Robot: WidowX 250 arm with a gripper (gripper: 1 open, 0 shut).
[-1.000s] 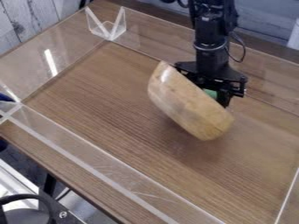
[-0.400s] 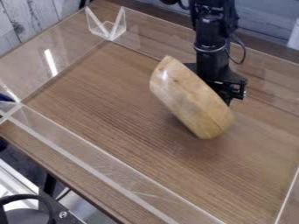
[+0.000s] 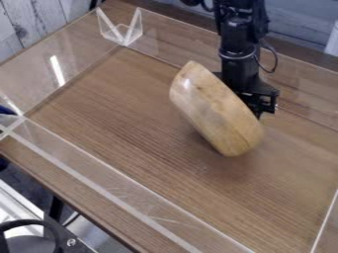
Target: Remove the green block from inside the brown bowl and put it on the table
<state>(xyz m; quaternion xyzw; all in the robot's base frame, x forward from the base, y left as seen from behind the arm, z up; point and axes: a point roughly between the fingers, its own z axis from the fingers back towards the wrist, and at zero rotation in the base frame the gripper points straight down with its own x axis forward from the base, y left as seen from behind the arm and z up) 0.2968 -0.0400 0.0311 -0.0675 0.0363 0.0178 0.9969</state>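
The brown bowl (image 3: 215, 109) is tipped steeply on its side on the table (image 3: 113, 124), its smooth rounded underside facing the camera and its lower edge resting on the wood. My gripper (image 3: 255, 101) comes straight down behind the bowl on the right and is shut on its far rim, holding it tilted. The bowl's wall blocks its inside, so the green block is hidden.
Low clear acrylic walls (image 3: 79, 163) border the tabletop on all sides. A small clear acrylic bracket (image 3: 122, 28) stands at the back left corner. The black arm rises from the gripper toward the top edge of the view.
The bowl has tilted up further with its rim turned away from the camera. A bit of green that showed beside the gripper a second ago no longer shows.
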